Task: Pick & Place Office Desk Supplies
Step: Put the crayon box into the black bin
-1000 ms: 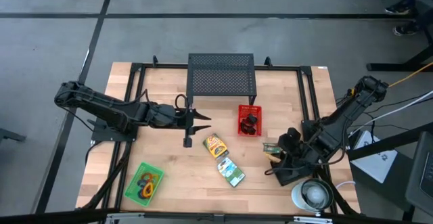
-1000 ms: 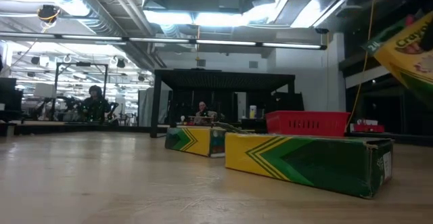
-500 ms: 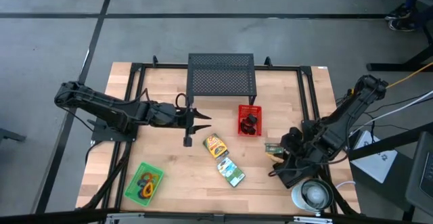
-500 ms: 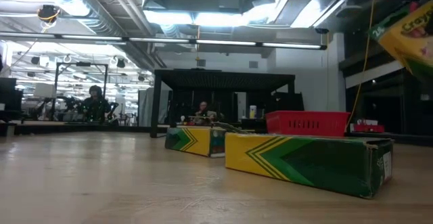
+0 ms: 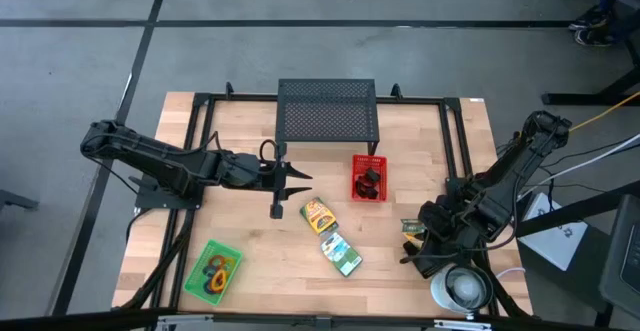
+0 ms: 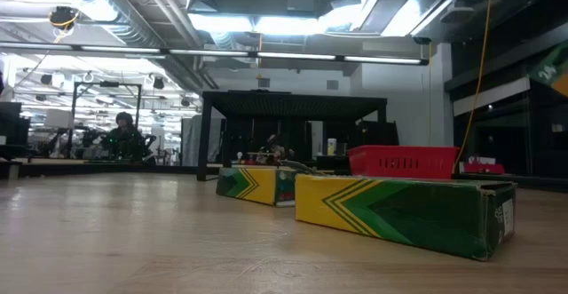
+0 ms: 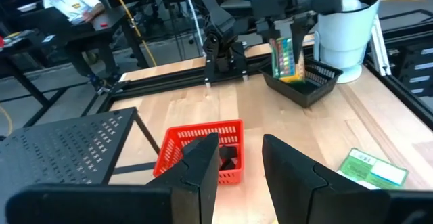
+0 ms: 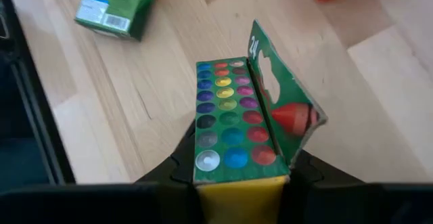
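Observation:
My right gripper (image 5: 414, 229) is shut on a green and yellow crayon packet (image 8: 237, 126) and hovers over a black mesh basket (image 7: 303, 88) near the table's right near corner. Two more packets (image 5: 320, 214) (image 5: 341, 254) lie flat mid-table; the low view shows them too (image 6: 399, 212) (image 6: 253, 185). A red basket (image 5: 368, 178) holds black clips. A green tray (image 5: 213, 270) holds coloured loops. My left gripper (image 7: 237, 173) is open and hangs above the table left of the red basket, touching nothing. My right gripper pinches the crayon packet between its two fingers (image 8: 177, 168), which lie on opposite sides of its yellow end (image 8: 237, 183). The fingers come from above, pointing down. The packet is lifted clear and hangs below them (image 7: 284, 56), its open end with the raised flap (image 8: 287, 109) farthest from the fingers.
A large black mesh stand (image 5: 328, 111) sits at the far middle. A round white object (image 5: 461, 287) stands at the near right corner beside the black basket (image 5: 428, 261). Black frame rails (image 5: 460, 151) run along the table's sides. Bare wood lies between the green tray and the packets.
My right gripper has carried the crayon packet toward the table's near right, over the black basket; in the low view the packet has slid almost out of the picture at the upper right. My left arm and the other things have kept still.

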Tool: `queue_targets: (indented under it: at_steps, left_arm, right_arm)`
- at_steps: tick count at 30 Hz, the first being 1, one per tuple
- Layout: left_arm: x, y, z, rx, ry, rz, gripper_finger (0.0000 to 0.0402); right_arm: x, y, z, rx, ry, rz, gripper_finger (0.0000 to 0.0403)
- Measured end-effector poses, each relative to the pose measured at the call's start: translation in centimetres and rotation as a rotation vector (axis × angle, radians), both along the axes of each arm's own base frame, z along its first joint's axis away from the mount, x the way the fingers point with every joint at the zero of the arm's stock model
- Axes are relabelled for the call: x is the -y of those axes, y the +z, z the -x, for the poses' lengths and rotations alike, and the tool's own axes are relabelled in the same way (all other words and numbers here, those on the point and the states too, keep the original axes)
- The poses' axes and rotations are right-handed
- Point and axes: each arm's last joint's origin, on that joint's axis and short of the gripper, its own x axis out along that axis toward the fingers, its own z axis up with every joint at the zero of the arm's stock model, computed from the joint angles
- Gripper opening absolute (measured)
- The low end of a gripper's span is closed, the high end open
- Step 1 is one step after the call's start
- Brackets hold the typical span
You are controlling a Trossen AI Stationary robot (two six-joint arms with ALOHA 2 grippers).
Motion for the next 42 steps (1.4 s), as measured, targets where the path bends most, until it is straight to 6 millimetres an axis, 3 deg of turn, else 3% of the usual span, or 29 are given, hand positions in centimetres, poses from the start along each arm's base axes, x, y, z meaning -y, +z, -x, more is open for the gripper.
queue_targets:
  at_steps: [11, 34, 42]
  left_arm:
    - [0.0, 0.0, 0.0, -0.002, -0.010, 0.004, 0.0111]
    - [0.0, 0.0, 0.0, -0.001, -0.010, 0.006, 0.0111]
    - [0.0, 0.0, 0.0, -0.001, -0.008, 0.011, 0.0111]
  right_arm:
    - [-0.5, -2.9, 0.3, 0.104, -0.025, -0.041, 0.0116]
    - [0.3, -1.8, -2.5, 0.370, 0.018, 0.160, 0.0116]
    - [0.4, -0.1, -4.0, 0.461, 0.089, 0.230, 0.0116]
